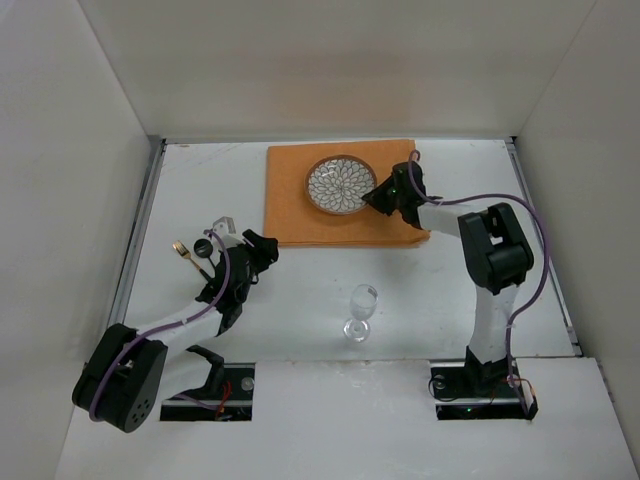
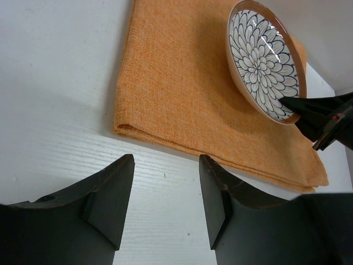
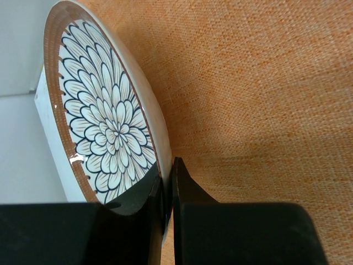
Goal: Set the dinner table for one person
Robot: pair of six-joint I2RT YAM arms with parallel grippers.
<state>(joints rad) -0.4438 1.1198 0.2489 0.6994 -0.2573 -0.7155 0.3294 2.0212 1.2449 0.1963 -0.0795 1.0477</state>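
A round plate (image 1: 340,185) with a blue and white flower pattern and a brown rim is over the square orange cloth (image 1: 300,215) at the back of the white dinner table (image 1: 300,300). My right gripper (image 1: 378,196) is shut on the plate's right rim, one finger inside the rim and one under it (image 3: 168,176). The plate (image 2: 265,58) looks tilted, with its gripped side raised off the cloth (image 2: 187,94). My left gripper (image 1: 266,250) hovers low over bare table just in front of the cloth's near left corner. It stands open and holds nothing (image 2: 165,193).
A clear wine glass (image 1: 361,312) stands upright on the table near the middle front. A gold fork (image 1: 183,249) and a small black utensil (image 1: 222,222) lie at the left, beside the left arm. White walls close in the table on three sides.
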